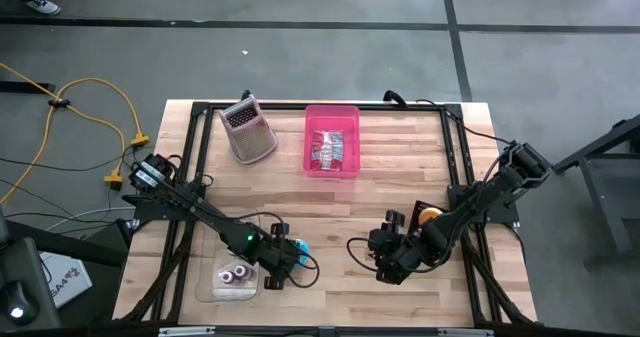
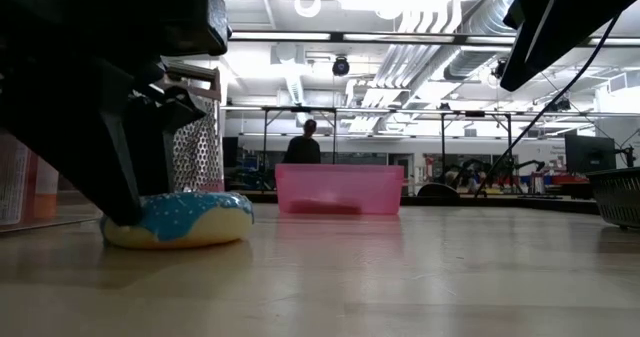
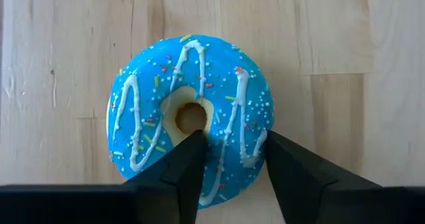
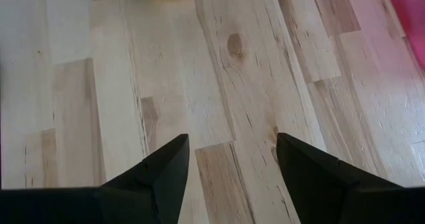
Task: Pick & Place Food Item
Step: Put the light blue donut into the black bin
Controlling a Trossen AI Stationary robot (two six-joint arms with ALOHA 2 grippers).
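— Looking from the table's (image 1: pixel 400 192) left edge rightward: clear tray (image 1: pixel 232 279) with small items near the front-left corner, then the blue-iced donut (image 1: pixel 293 247) just beside it, near the front edge. Metal grater (image 1: pixel 247 130) and pink bin (image 1: pixel 332 139) close together, toward the far edge.

— Left gripper (image 3: pixel 232 161)?

— Down over the donut (image 3: pixel 189 114), jaws part-spread and straddling one side of the ring: one fingertip (image 3: pixel 192 151) at the centre hole, the other at the outer rim. Touching or nearly so; cannot tell whether pinched yet. Donut flat on the wood in the low view (image 2: pixel 180 220).

— Handling?

— Probably light. Stiff or soft, hard to say; likely a toy. Smooth-looking icing, so possibly slippery. Best taken across the ring wall, hole to rim, exactly as now lined up. Gentle squeeze, level lift.

— Further right?

— Right gripper (image 4: pixel 229 161) waiting near the front edge, right of centre, jaws part-spread over bare boards, holding nothing. Something orange (image 1: pixel 430 215) by that arm, toward the right edge.
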